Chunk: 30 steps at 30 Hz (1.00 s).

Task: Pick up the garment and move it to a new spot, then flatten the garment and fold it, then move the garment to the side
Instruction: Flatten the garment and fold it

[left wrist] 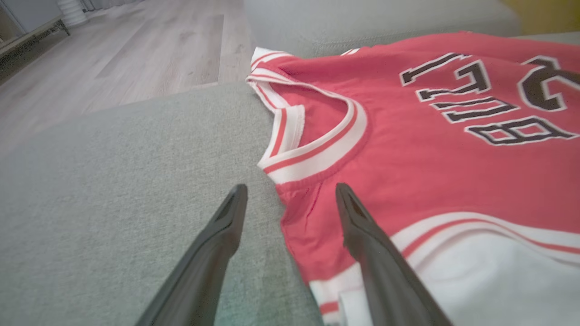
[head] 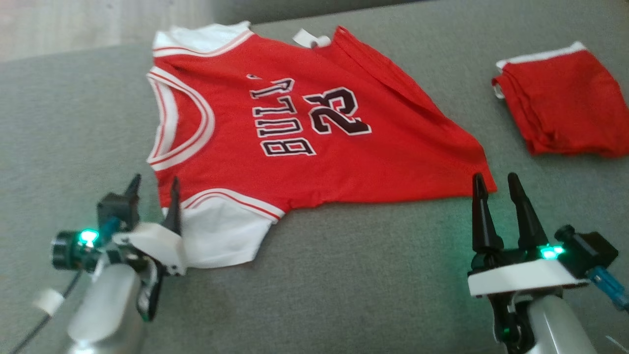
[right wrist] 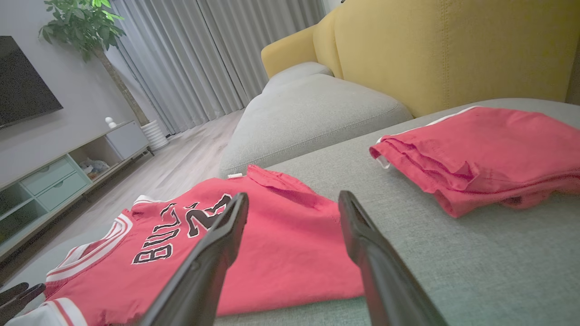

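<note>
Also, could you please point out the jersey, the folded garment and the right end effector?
jersey [head: 403, 162], head view, red body.
folded garment [head: 570, 103], head view, top layer.
right end effector [head: 495, 178], head view, between fingertips.

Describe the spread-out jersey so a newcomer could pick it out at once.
On the wide grey sofa cushion lie two red garments. The jersey is the one spread open at the left. Unlike the folded red bundle at the right, it shows black lettering, the number 23 and white sleeves.
</note>
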### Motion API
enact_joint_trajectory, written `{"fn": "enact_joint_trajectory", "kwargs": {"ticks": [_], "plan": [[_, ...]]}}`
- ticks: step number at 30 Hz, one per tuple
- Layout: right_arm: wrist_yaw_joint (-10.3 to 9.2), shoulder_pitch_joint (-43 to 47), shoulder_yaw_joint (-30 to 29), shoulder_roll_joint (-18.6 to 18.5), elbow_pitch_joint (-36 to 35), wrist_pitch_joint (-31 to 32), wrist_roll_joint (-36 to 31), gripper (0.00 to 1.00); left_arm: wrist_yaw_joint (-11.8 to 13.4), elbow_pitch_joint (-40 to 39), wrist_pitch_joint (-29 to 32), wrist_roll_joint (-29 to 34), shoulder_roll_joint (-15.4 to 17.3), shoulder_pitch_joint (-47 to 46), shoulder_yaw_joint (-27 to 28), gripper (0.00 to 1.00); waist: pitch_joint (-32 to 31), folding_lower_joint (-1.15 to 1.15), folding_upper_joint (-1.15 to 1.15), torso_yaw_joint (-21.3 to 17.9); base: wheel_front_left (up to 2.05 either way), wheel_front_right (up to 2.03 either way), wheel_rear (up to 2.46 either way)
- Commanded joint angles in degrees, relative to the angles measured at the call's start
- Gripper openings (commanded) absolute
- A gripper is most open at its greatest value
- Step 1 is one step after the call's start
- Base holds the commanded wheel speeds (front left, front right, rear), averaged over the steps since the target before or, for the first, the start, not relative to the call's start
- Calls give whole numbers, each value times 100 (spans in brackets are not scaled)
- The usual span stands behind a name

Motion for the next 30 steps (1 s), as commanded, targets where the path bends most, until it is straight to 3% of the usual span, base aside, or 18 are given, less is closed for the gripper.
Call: {"fn": "enact_joint_trajectory", "kwargs": {"ticks": [1,7,9,10,23,24,25,30], "plan": [[-4,-212,173,-36,-229,-53,31,100,-47,-12,59,18,257,-315,218,100,210,-1,0,-191,0,0,0],[-4,-322,154,-36,-277,-53,95,100,-306,567,525,-7,484,-771,141,100,507,-1,0,-395,0,0,0],[-4,-357,149,-36,-286,-53,111,100,-376,658,521,-24,560,-927,154,10,561,-1,0,-439,0,0,0],[-4,-370,136,-36,-289,-53,121,100,-378,671,467,-19,600,-1017,170,0,574,-1,0,-448,0,0,0],[-4,-524,162,-36,-239,-53,169,100,-420,764,-389,117,827,-2235,224,0,646,-1,0,-456,0,0,0],[-4,-534,166,-36,-236,-53,167,100,-404,808,-455,154,829,-2294,199,88,643,-1,0,-451,0,0,0],[-4,-545,175,-36,-233,-53,166,100,-383,857,-519,181,825,-2337,180,100,637,-1,0,-448,0,0,0],[-4,-553,158,-36,-242,-53,167,100,-323,982,-849,184,703,-2261,135,100,525,-1,0,-360,0,0,0]]}}
